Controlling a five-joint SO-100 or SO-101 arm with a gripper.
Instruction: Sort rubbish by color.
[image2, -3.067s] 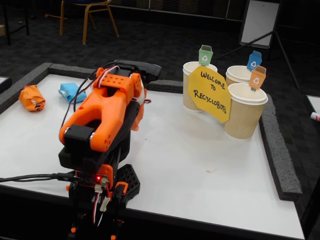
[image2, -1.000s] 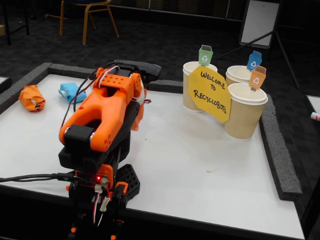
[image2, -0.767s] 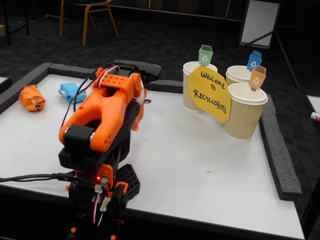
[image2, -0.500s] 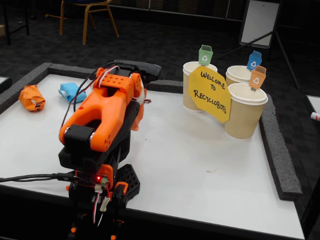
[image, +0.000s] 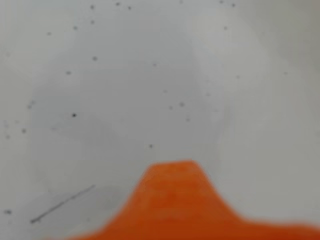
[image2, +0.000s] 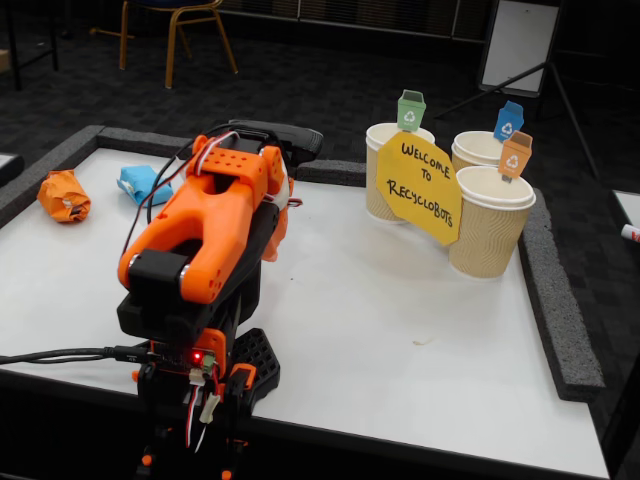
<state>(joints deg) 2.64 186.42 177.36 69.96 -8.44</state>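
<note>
My pincer (image: 172, 200) hangs folded over bare table, its opening hidden from me, while the orange wad (image2: 64, 195) and blue wad (image2: 141, 184) lie well off leftward; light, squashy, best pinched across their middles.

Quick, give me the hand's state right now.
Hand: cannot be told. The wrist view shows only one blurred orange tip over bare table; in the fixed view the folded arm hides it.

Your white desk (image2: 400, 300) carries an orange wad (image2: 63, 195) and a blue wad (image2: 140, 184) at far left, three paper cups (image2: 487, 232) at far right.
</note>
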